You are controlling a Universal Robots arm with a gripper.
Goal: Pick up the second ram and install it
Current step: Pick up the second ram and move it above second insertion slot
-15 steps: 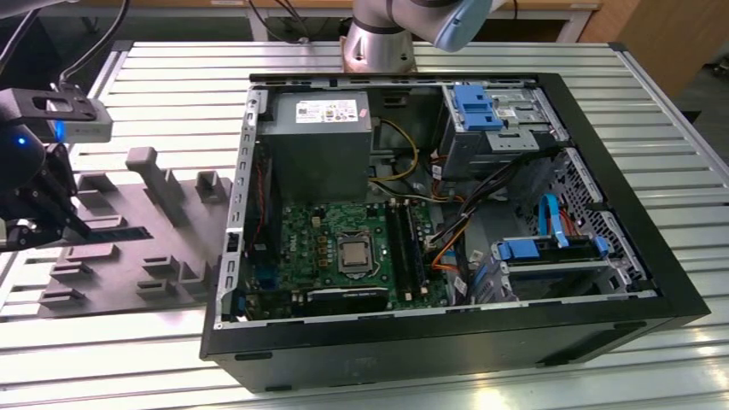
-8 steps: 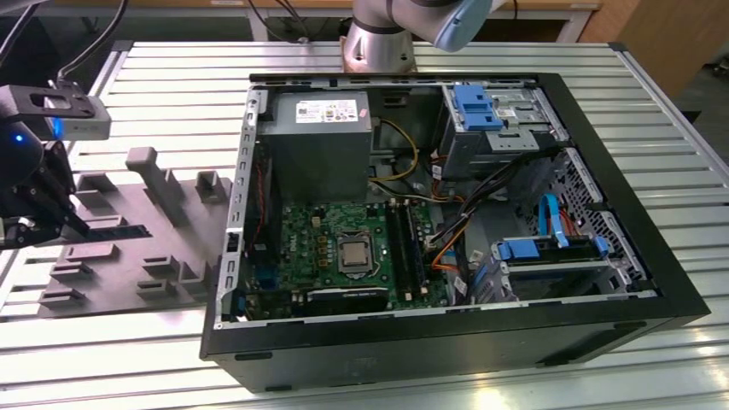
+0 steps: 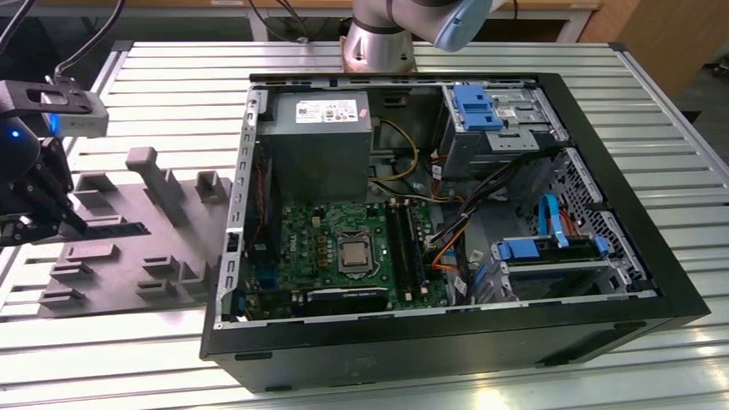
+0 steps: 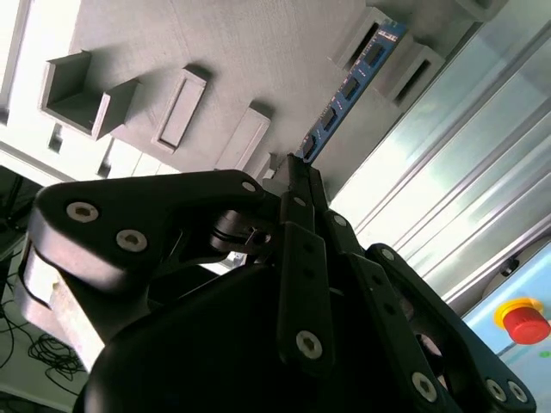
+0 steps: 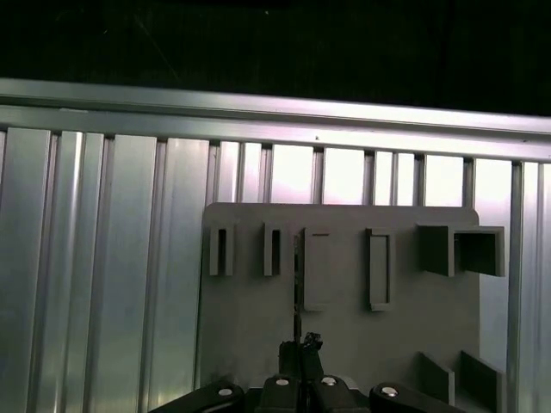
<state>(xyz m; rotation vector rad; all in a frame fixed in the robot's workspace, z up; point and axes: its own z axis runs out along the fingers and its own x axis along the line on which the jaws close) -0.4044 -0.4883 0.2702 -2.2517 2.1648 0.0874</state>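
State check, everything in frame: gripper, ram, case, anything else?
gripper: shut on the ram's end
ram: on edge, held in the air above the fixture
fixture: flat on the table, holders empty
computer case: on its side, panel off
processor: bare, no cooler

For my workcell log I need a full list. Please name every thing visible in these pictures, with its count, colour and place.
table: one, silver slats, under everything.
computer case: one, black, open, on the table at the exterior view's right.
motherboard: one, green, inside the case.
power supply: one, grey, inside the case.
brackets: two, blue, inside the case.
fixture block: one, grey, on the table at the exterior view's left.
second ram: one, blue with dark chips, on edge in the air above the fixture block.
button: one, red on yellow, beside the table.
arm: one, silver-grey, base beside the case.
gripper: one, black, shut on the second ram's end.
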